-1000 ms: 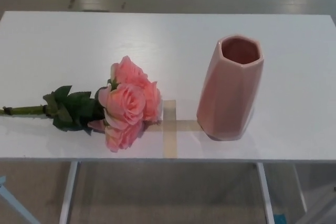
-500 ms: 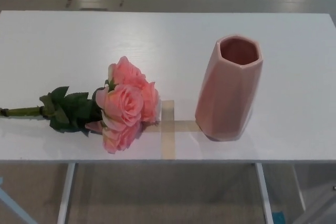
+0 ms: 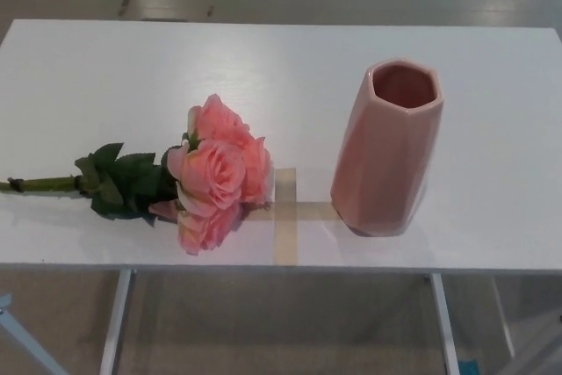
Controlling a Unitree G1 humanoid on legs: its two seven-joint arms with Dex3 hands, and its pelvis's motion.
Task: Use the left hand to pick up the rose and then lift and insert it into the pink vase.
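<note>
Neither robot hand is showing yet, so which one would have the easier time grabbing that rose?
Probably the left. The rose lies on the table's left half, its green stem pointing toward the left edge, while the pink vase stands upright on the right.

Bench (image 3: 421, 50): it stretches across my view, with the floor beyond its far edge and below its near edge.
Rose (image 3: 215, 173): it lies flat on the bench to my left, blooms toward the middle, stem (image 3: 39, 184) running out to the left.
Vase (image 3: 386, 147): it stands upright on the bench to my right, apart from the rose.
Tape cross (image 3: 285, 214): it is stuck to the bench between rose and vase, near the front edge.
</note>
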